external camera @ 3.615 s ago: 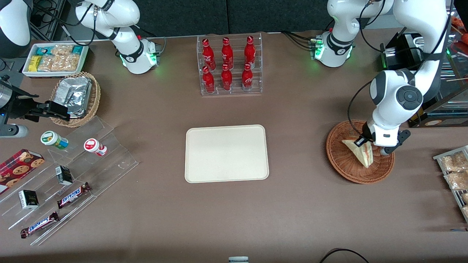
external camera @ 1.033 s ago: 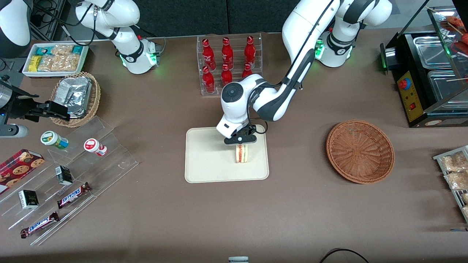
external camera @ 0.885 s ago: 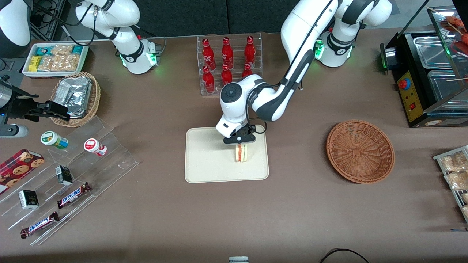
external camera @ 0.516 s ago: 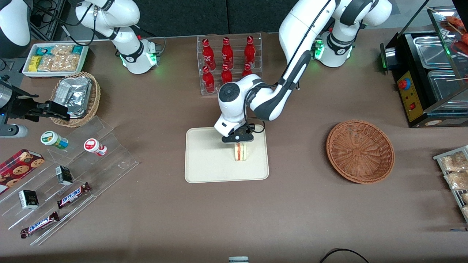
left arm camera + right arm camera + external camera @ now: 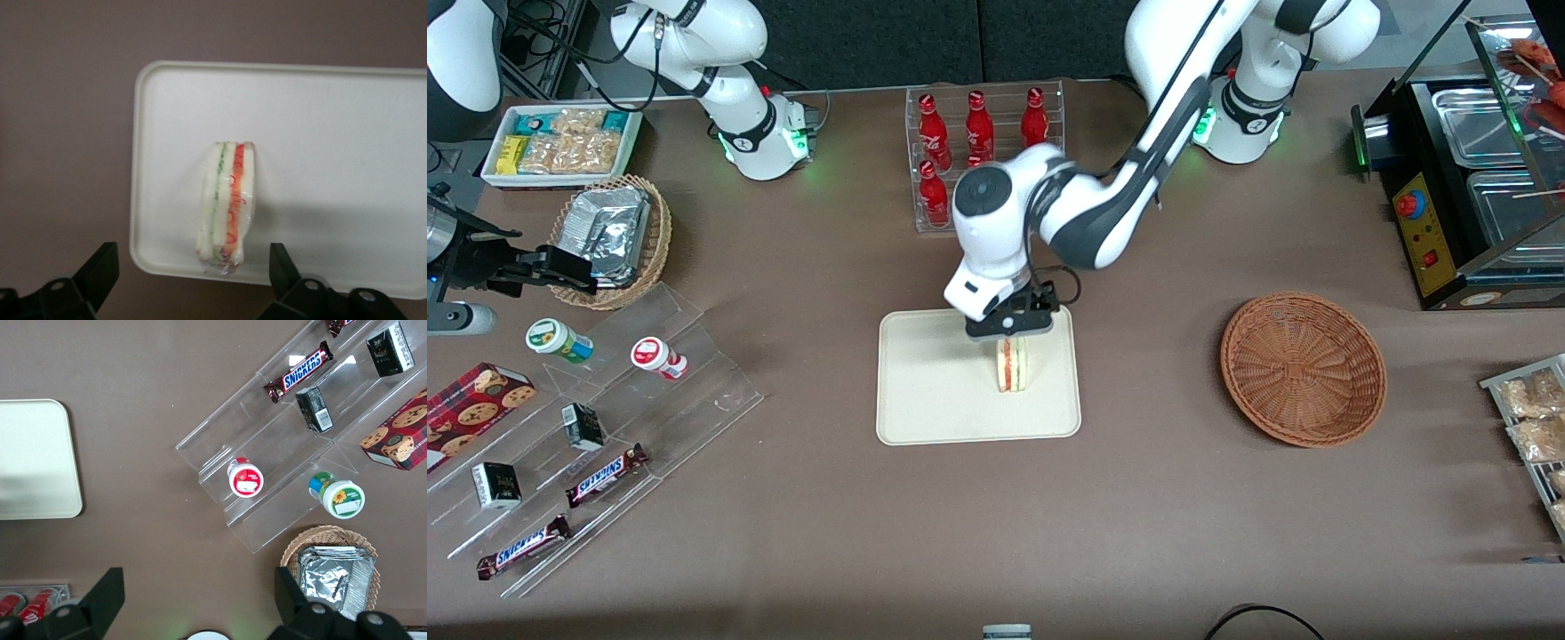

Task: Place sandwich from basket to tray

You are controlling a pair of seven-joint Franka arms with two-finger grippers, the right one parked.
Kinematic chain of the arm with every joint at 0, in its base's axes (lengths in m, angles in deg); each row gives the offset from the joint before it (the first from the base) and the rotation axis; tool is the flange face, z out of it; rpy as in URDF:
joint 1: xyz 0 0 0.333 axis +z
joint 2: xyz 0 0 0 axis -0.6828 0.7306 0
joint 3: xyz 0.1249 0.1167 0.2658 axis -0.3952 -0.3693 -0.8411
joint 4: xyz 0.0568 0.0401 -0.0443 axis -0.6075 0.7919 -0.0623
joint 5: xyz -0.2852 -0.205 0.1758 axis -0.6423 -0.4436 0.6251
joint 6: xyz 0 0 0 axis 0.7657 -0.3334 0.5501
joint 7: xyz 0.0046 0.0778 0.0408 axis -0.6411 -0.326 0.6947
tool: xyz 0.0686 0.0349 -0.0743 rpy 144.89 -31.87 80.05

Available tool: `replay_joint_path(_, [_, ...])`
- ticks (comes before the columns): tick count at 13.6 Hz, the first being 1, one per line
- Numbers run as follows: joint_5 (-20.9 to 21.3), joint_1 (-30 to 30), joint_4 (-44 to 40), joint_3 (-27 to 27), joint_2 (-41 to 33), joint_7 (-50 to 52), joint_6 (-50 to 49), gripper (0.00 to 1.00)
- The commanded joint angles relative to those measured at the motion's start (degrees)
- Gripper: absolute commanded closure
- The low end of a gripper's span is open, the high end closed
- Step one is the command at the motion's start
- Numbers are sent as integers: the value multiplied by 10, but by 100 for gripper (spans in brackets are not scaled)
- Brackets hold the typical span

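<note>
On the tray (image 5: 934, 382), near the middle of the front frame, we see the sandwich (image 5: 1012, 366) standing on its edge, a pale wedge with a red-orange stripe and a thinner green stripe running along its cut face. From the wrist camera the sandwich (image 5: 227, 207) looks wrapped in clear film, and it sits on the tray (image 5: 333, 133) close to one long rim.

We find the gripper (image 5: 1009, 324) just above the sandwich's upper end in the front frame, hanging from the white wrist that crosses the centre of the picture. From the wrist camera the gripper (image 5: 190, 270) shows its two dark fingertips (image 5: 100, 267) spread wide, one on either side of the sandwich, with clear space between each and the bread; it is released and holds nothing.

We see the basket (image 5: 1303, 369) at the right of the front frame, well apart from the tray, with only its wicker showing. The arm covers part of the clear rack of red bottles (image 5: 934, 138) in the upper middle. The gripper body hides the sandwich's upper end in the front frame, so we cannot tell there whether anything touches it.
</note>
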Motion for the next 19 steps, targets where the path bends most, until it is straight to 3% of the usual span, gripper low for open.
replay_joint_path(1, [-4, 28, 15, -1, -82, 5, -55, 0])
replay_joint_path(9, [-16, 112, -28, -1, -199, -19, -226, 0])
replay_joint_path(12, [-17, 163, -39, -1, -221, -92, -265, 0])
replay_joint_path(19, [-71, 315, -43, -1, -287, -330, -345, 0])
